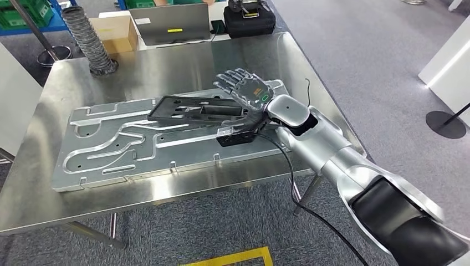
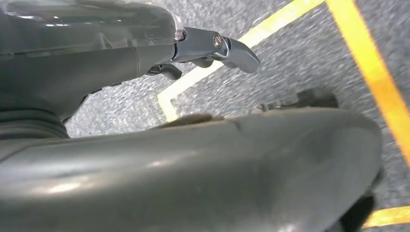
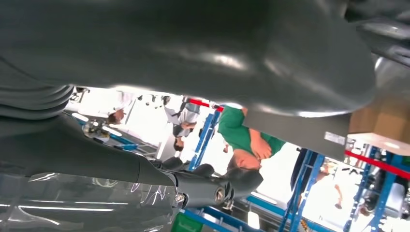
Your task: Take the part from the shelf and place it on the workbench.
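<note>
bright even light | glare on workbench (image 1: 166, 72) | wrist views blurred

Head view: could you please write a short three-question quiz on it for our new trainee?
1. True or false: the flat black slotted part lies on the carpet floor.
2. Which hand reaches over the part's end? A) left hand B) right hand C) a person's hand
3. What lies directly between the part and the silver steel workbench?

Key: 1. False. 2. B. 3. The large grooved aluminium plate.
</note>
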### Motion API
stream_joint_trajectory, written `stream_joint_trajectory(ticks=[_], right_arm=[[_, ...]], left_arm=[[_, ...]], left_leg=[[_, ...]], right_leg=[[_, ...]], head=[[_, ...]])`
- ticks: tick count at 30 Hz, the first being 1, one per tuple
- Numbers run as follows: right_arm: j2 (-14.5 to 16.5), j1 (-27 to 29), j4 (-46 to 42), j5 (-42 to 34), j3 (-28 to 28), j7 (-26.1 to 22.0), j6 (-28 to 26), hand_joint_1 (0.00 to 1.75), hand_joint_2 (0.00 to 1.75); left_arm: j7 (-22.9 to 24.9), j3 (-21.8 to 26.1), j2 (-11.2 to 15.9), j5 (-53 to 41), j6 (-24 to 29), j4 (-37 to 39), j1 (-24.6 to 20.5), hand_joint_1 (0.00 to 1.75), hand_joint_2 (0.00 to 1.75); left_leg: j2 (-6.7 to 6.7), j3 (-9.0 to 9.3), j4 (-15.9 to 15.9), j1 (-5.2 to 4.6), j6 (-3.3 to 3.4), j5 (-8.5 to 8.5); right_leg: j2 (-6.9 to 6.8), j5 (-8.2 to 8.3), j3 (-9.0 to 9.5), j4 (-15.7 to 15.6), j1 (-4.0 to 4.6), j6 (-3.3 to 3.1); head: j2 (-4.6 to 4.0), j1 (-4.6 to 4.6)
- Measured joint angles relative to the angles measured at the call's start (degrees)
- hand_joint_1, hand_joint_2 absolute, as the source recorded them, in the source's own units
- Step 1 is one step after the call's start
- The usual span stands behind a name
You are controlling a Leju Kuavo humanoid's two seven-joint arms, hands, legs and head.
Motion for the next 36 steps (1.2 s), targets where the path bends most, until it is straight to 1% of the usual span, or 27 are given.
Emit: stream_joint_trajectory(ticks=[1,2,3,4,6,8,9,11,12,13,14,16,17,18,19,21,23,24,25,27,28,29,31,32,33,34,36], right_arm=[[0.02,0.06,0.05,-0.05,0.02,-0.01,0.05,0.0,0.0],[0.03,0.16,0.1,-0.09,0.04,-0.01,0.1,0.0,0.0],[0.03,0.25,0.16,-0.11,0.07,-0.01,0.15,0.0,0.0],[0.03,0.32,0.21,-0.12,0.08,-0.01,0.19,0.0,0.0],[0.03,0.36,0.25,-0.13,0.07,-0.01,0.23,0.0,0.0],[0.0,0.31,0.24,-0.15,0.01,0.04,0.24,0.0,0.0],[-0.01,0.29,0.23,-0.17,-0.02,0.07,0.23,0.0,0.0],[-0.02,0.33,0.27,-0.19,-0.03,0.09,0.25,0.0,0.0],[-0.04,0.35,0.31,-0.19,-0.03,0.09,0.28,0.0,0.0],[-0.07,0.36,0.35,-0.19,-0.03,0.09,0.31,0.0,0.0],[-0.1,0.36,0.39,-0.19,-0.03,0.1,0.32,0.0,0.0],[-0.12,0.46,0.43,-0.19,-0.03,0.1,0.32,0.0,0.0],[-0.13,0.58,0.46,-0.19,-0.03,0.1,0.32,0.0,0.0],[-0.14,0.71,0.53,-0.19,-0.03,0.1,0.32,0.0,0.0],[-0.15,0.79,0.6,-0.19,-0.03,0.12,0.31,0.0,0.0],[-0.16,0.68,0.7,-0.18,-0.04,0.16,0.27,0.0,0.0],[-0.12,0.33,0.68,-0.16,-0.06,0.19,0.2,0.0,0.0],[-0.1,0.16,0.67,-0.16,-0.08,0.19,0.16,0.0,0.0],[-0.08,0.07,0.68,-0.15,-0.08,0.2,0.13,0.0,0.0],[-0.07,0.05,0.75,-0.13,-0.05,0.2,0.14,0.0,0.0],[-0.05,0.05,0.78,-0.12,-0.02,0.2,0.16,0.0,0.0],[-0.01,0.04,0.79,-0.12,0.0,0.19,0.19,0.0,0.0],[0.05,-0.01,0.81,-0.13,0.04,0.17,0.24,0.0,0.0],[0.08,0.02,0.84,-0.13,0.08,0.15,0.27,0.0,0.0],[0.08,0.05,0.88,-0.13,0.13,0.13,0.29,0.0,0.0],[0.08,0.08,0.93,-0.13,0.17,0.12,0.31,0.0,0.0],[0.08,0.08,1.01,-0.13,0.21,0.1,0.28,0.0,0.0]], left_arm=[[0.02,-0.01,0.01,-0.01,-0.01,0.0,0.0,0.0,0.0],[0.02,-0.01,0.01,-0.02,-0.01,0.0,-0.02,0.0,0.0],[0.03,-0.01,0.02,-0.03,0.0,0.0,-0.04,0.0,0.0],[0.03,-0.01,0.05,-0.03,0.01,0.0,-0.04,0.0,0.0],[0.04,0.0,0.14,-0.03,0.02,0.0,-0.13,0.0,0.0],[0.03,-0.01,0.17,-0.04,0.02,0.0,-0.26,0.0,0.0],[0.04,-0.01,0.17,-0.04,0.03,0.0,-0.29,0.0,0.0],[0.07,0.0,0.16,-0.05,0.04,0.0,-0.22,0.0,0.0],[0.09,0.0,0.15,-0.05,0.04,0.0,-0.22,0.0,0.0],[0.11,0.01,0.14,-0.05,0.04,0.0,-0.24,0.0,0.0],[0.11,0.01,0.12,-0.05,0.05,0.0,-0.28,0.0,0.0],[0.13,0.01,0.12,-0.05,0.06,0.0,-0.31,0.0,0.0],[0.13,0.01,0.12,-0.05,0.03,0.0,-0.3,0.0,0.0],[0.13,0.01,0.12,-0.06,-0.02,0.0,-0.28,0.0,0.0],[0.15,0.01,0.12,-0.08,-0.1,0.0,-0.27,0.0,0.0],[0.21,0.01,0.11,-0.11,-0.27,0.01,-0.27,0.0,0.0],[0.25,0.01,0.09,-0.13,-0.37,0.01,-0.31,0.0,0.0],[0.27,0.01,0.08,-0.13,-0.38,0.01,-0.33,0.0,0.0],[0.28,0.0,0.08,-0.13,-0.39,0.01,-0.33,0.0,0.0],[0.31,0.0,0.1,-0.12,-0.4,0.0,-0.24,0.0,0.0],[0.31,0.0,0.13,-0.12,-0.4,0.0,-0.17,0.0,0.0],[0.32,0.01,0.15,-0.12,-0.4,0.0,-0.09,0.0,0.0],[0.34,0.0,0.16,-0.12,-0.4,0.01,-0.05,0.0,0.0],[0.34,-0.01,0.16,-0.11,-0.4,0.01,-0.06,0.0,0.0],[0.34,-0.01,0.16,-0.1,-0.4,0.01,-0.07,0.0,0.0],[0.34,-0.01,0.17,-0.09,-0.4,0.01,-0.08,0.0,0.0],[0.34,0.0,0.22,-0.06,-0.38,0.01,-0.09,0.0,0.0]], left_leg=[[0.0,-0.72,3.81,0.04,-0.23,-2.28],[0.01,-0.93,6.71,0.06,-0.42,-3.31],[0.02,-0.36,7.94,0.08,-0.56,-2.99],[0.03,1.11,7.24,0.09,-0.62,-1.77],[0.03,6.49,0.86,0.11,-0.41,0.04],[-0.06,11.11,-5.91,-0.08,0.27,-0.59],[-0.1,12.04,-7.52,-0.22,0.71,-1.15],[-0.03,11.6,-7.98,-0.27,1.68,-0.44],[0.09,11.21,-8.05,-0.22,2.21,0.2],[0.22,10.59,-8.22,-0.14,2.68,0.97],[0.35,9.87,-8.31,-0.07,2.99,1.76],[0.46,8.02,-8.25,-0.1,3.25,3.22],[0.49,7.08,-8.21,-0.11,3.25,3.92],[0.5,6.12,-8.15,-0.12,3.21,4.62],[0.5,5.17,-8.07,-0.12,3.12,5.31],[0.47,3.59,-7.87,-0.12,2.79,6.56],[0.46,2.73,-7.81,-0.26,2.26,7.61],[0.48,2.59,-7.93,-0.26,1.94,8.15],[0.5,2.51,-8.18,-0.26,1.6,8.76],[0.44,2.1,-8.34,-0.17,0.92,9.01],[0.38,1.58,-7.45,-0.15,0.68,7.67],[0.33,0.76,-5.3,-0.11,0.47,5.12],[0.31,-1.14,2.05,0.03,0.14,-1.0],[0.32,-1.76,5.83,0.07,-0.04,-2.72],[0.32,-1.71,8.32,0.07,-0.18,-2.94],[0.32,-0.84,9.04,0.07,-0.25,-1.97],[0.32,3.76,4.83,0.08,-0.16,0.74]], right_leg=[[-0.01,0.63,-0.84,0.06,0.03,-0.07],[-0.01,1.23,-1.7,0.17,0.04,-0.01],[-0.03,1.8,-2.56,0.31,0.03,0.08],[-0.04,2.32,-3.43,0.52,0.01,0.21],[-0.03,3.23,-5.01,1.14,0.0,0.6],[-0.05,4.02,-5.94,1.73,0.11,1.16],[-0.06,4.47,-6.14,1.8,0.14,1.48],[-0.03,5.24,-6.32,1.65,0.09,2.18],[0.06,4.6,-6.71,2.06,0.0,2.53],[0.16,2.84,-7.4,3.47,-0.09,2.86],[0.25,0.13,-8.38,6.04,-0.23,3.12],[0.31,-5.49,-10.5,13.65,-0.38,3.51],[0.31,-6.76,-10.98,17.0,-0.43,3.65],[0.31,-6.69,-10.71,18.92,-0.46,3.7],[0.31,-5.53,-9.42,18.84,-0.48,3.64],[0.33,-3.21,-3.87,12.91,-0.41,3.17],[0.36,-3.95,2.08,4.66,-0.09,2.58],[0.38,-4.64,3.58,2.2,0.12,2.34],[0.39,-4.78,3.98,1.05,0.31,2.13],[0.2,-3.54,3.22,0.63,0.14,1.48],[0.06,-2.76,2.62,0.46,0.0,1.06],[-0.06,-1.91,1.87,0.27,-0.15,0.7],[-0.1,-0.38,0.01,0.34,-0.07,0.31],[-0.09,0.36,-0.98,0.42,-0.02,0.3],[-0.09,1.05,-1.97,0.55,0.01,0.36],[-0.1,1.68,-2.97,0.71,0.03,0.47],[-0.11,2.86,-4.86,1.14,0.02,0.78]], head=[[0.0,0.01],[0.0,0.01],[0.0,0.01],[0.0,0.01],[0.0,0.0],[0.0,0.0],[0.0,-0.02],[0.0,-0.02],[0.0,-0.02],[0.0,-0.01],[0.0,0.0],[0.0,-0.01],[0.0,0.0],[0.0,0.0],[0.0,-0.01],[0.0,-0.01],[0.0,-0.01],[0.0,-0.01],[0.0,-0.01],[0.0,0.0],[0.0,-0.01],[0.0,-0.01],[0.0,-0.03],[0.0,-0.03],[0.0,-0.03],[0.0,-0.02],[0.0,-0.03]])
